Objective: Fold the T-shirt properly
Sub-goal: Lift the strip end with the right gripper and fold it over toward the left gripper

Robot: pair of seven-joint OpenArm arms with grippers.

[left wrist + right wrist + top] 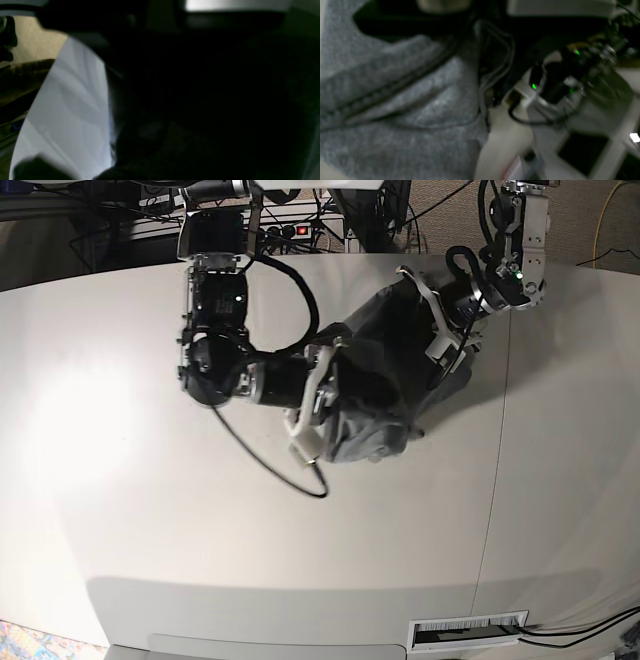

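Both tools (left (437,330), right (318,402)) bury into the bunched T-shirt (375,395), grips unreadable.

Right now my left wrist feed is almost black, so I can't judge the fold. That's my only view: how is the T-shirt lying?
Observer: In the base view the T-shirt is a bunched bundle held up off the table, not spread flat.
Operator: Where are the arms?
Observer: The right gripper is at one side of the bundle, the left gripper at the opposite side.
Operator: Are they gripping cloth?
Observer: At least one must be, but I cannot tell which; the right wrist view shows blurred grey fabric close up and parts of a robot arm.
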